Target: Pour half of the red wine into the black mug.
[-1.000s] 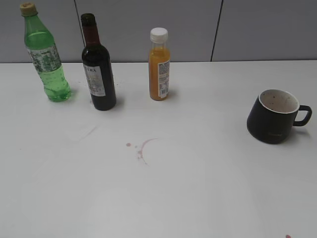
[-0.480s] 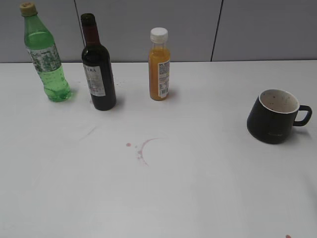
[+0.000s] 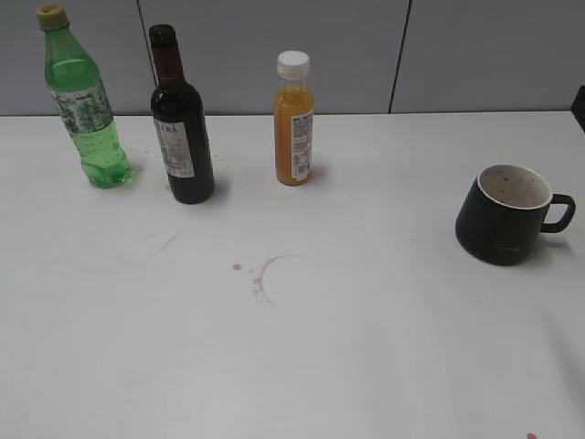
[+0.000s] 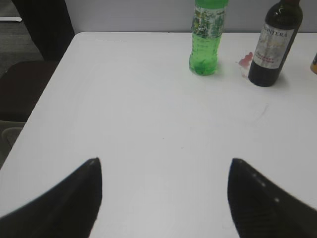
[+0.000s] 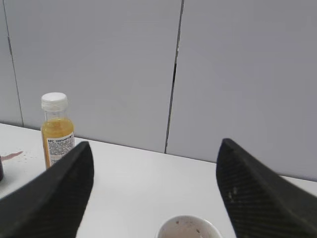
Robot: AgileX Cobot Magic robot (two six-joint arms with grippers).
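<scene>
The red wine is in a dark green glass bottle with a white label, standing upright and uncapped at the back left of the white table. It also shows in the left wrist view, far ahead to the right. The black mug stands at the right, handle to the right, its white inside speckled. Its rim shows at the bottom of the right wrist view. My left gripper is open and empty above bare table. My right gripper is open and empty, to the right of and above the mug.
A light green plastic bottle stands left of the wine bottle. An orange juice bottle with a white cap stands right of it. A red wine ring and drops mark the table's middle. The table's left edge is near.
A dark part of the right arm has come into the exterior view at the right edge. The bottles and the mug have not moved.
</scene>
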